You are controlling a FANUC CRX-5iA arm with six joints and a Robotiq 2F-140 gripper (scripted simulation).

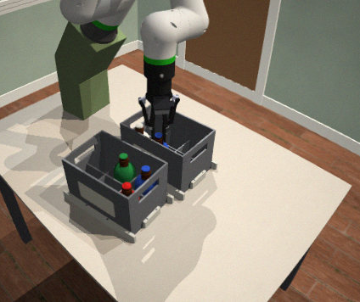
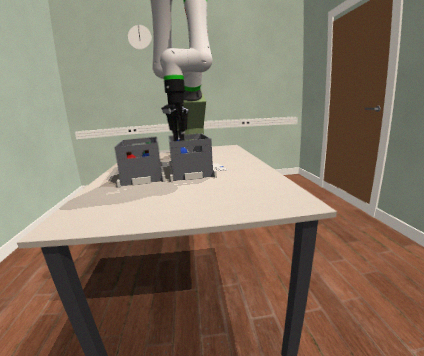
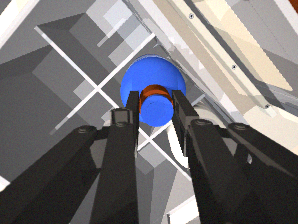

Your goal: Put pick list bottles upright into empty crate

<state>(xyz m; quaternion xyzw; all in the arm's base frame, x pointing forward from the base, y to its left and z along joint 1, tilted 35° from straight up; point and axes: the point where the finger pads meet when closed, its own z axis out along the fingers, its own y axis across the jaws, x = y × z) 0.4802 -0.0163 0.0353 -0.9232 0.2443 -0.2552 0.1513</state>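
Note:
My gripper is shut on the neck of a blue-labelled bottle. It holds the bottle upright inside a compartment of the far grey crate. Another bottle's top shows in the same crate, left of my fingers. The near grey crate holds a green bottle, a blue bottle and a red bottle, all upright. The pick list lies on the table right of the far crate; its lines are too small to read.
White dividers split the far crate into compartments. Both crates sit side by side in low bracket stops on the table. The green robot pedestal stands at the table's back left.

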